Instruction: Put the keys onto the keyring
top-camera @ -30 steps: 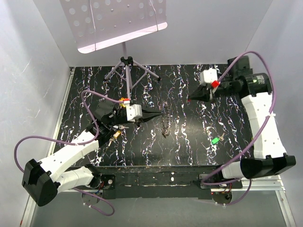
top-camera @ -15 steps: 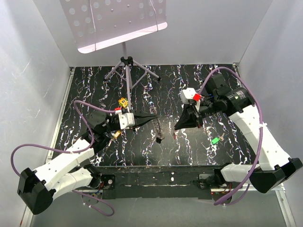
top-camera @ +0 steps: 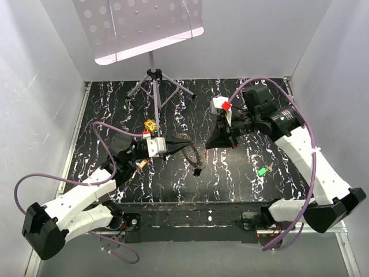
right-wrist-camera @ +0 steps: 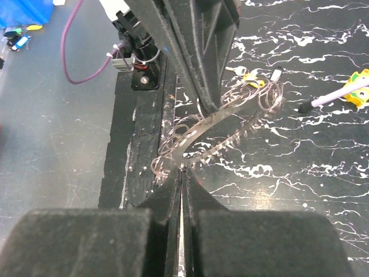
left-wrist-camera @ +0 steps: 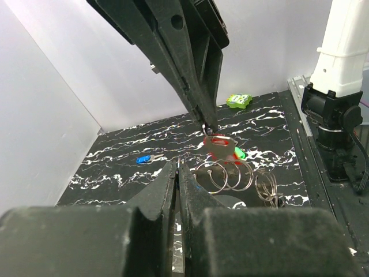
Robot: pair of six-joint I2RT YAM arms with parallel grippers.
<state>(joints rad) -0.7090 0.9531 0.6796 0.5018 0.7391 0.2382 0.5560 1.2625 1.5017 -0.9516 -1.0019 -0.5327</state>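
Note:
My left gripper (top-camera: pixel 189 142) is shut on the keyring (top-camera: pixel 194 157), a string of linked wire rings that hangs from it, with a small black piece at the low end. In the left wrist view the jaws (left-wrist-camera: pixel 177 166) pinch one ring and the other rings (left-wrist-camera: pixel 230 173) spread to the right. My right gripper (top-camera: pixel 207 145) is shut on a red-headed key (left-wrist-camera: pixel 218 144), held a little way right of the left gripper and the rings. A green key (top-camera: pixel 262 171) lies on the table at the right. A blue key (left-wrist-camera: pixel 144 158) lies beyond. Brass keys (top-camera: pixel 141 163) lie under the left arm.
A music stand's tripod (top-camera: pixel 154 81) stands at the back, its perforated tray overhead. A small yellow dotted block (top-camera: pixel 151 124) sits by the left wrist. A small green block (left-wrist-camera: pixel 238 100) lies near the far wall. The table's black front edge (top-camera: pixel 190 210) runs between the arm bases.
My right gripper has swung left and down from the back right until its tips are near my left gripper. The keyring still hangs from my left gripper.

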